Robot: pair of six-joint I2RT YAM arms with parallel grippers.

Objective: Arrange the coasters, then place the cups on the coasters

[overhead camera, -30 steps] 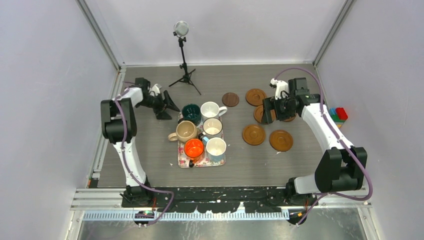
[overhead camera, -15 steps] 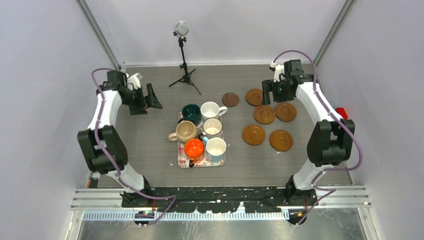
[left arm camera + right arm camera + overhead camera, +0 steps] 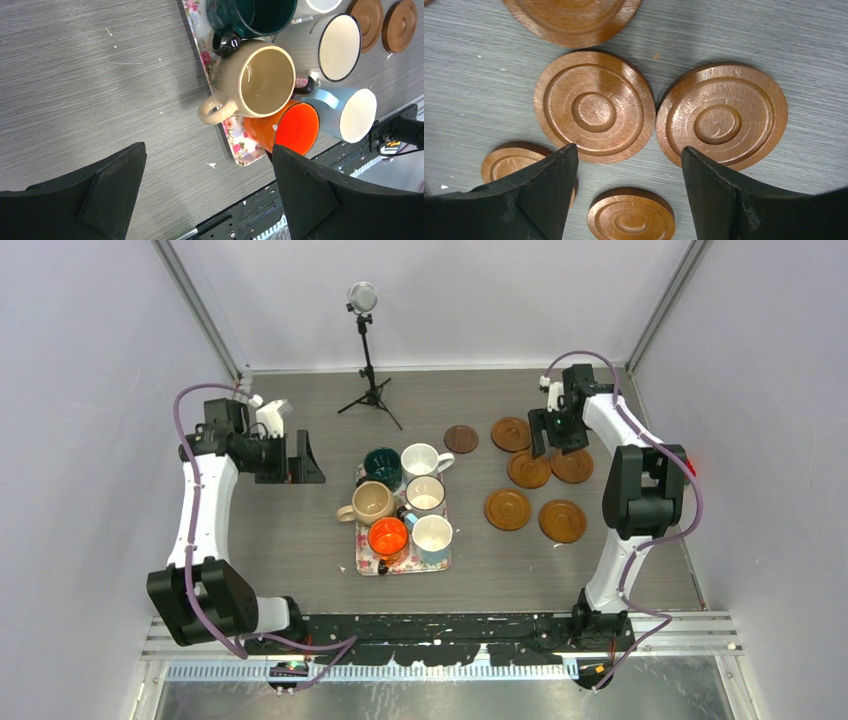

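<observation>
Right gripper [image 3: 627,150] hovering, jaws apart, over round orange-brown wooden coasters [image 3: 594,110] right of the rectangular floral tray [image 3: 402,563].
Left gripper [image 3: 207,149] also gaping, empty; gripping one rim squarely seems wisest.

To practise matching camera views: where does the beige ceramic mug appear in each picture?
Top external: beige ceramic mug at the rectangular floral tray's left edge, mid-frame.
Left wrist: upper centre, handle toward lower left.
Right wrist: not in it.
Shared landmark: round orange-brown wooden coasters, in all three.
</observation>
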